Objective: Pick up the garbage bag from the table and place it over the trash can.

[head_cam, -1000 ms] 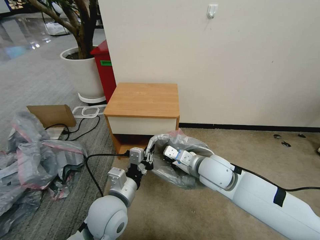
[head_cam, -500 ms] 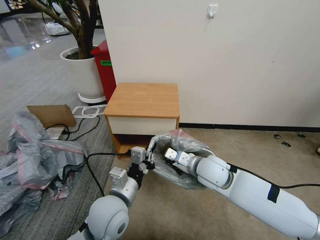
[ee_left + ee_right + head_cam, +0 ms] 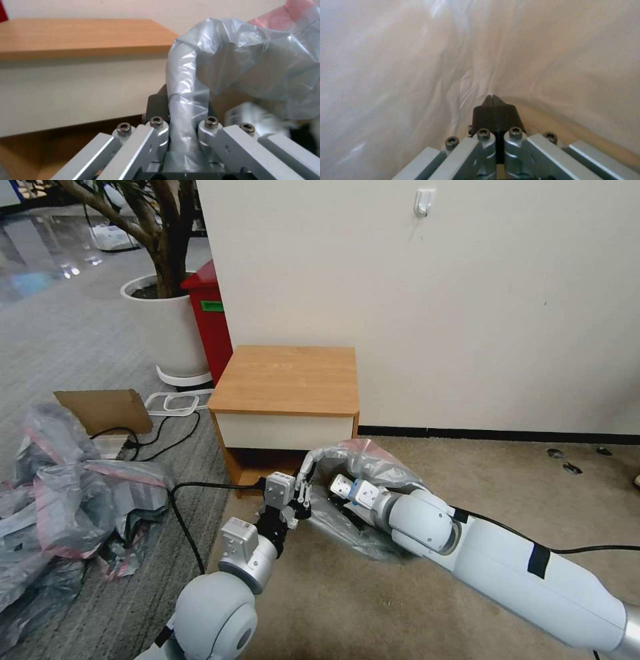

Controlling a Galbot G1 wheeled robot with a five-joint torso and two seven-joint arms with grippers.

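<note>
head view has the garbage bag (image 3: 363, 467) down on the floor in front of the counter (image 3: 287, 380), puffed up over what i assume is the trash can underneath, though the bin itself is hidden by the plastic so can't swear to it. pink rim band shows at the top of the bag, on the wall side.

left gripper (image 3: 301, 499) is at the bag's near-left edge, and the left wrist view makes it plain: the fingers are clamped on a bunched strip of the grey film (image 3: 183, 110), pinching the rim. looks to me like it's there to anchor that side so the mouth keeps open.

right gripper (image 3: 494, 100) is poked inside the bag, fingers pressed together with nothing between them, plastic all round. my guess is it's working as a pusher, spreading the liner into the bin from within rather than grabbing.

further out: counter top is bare, a red bin (image 3: 208, 317) and a white plant pot (image 3: 167, 323) sit behind it, and a heap of spare bags (image 3: 73, 493) is on the carpet off to the left, well apart.
</note>
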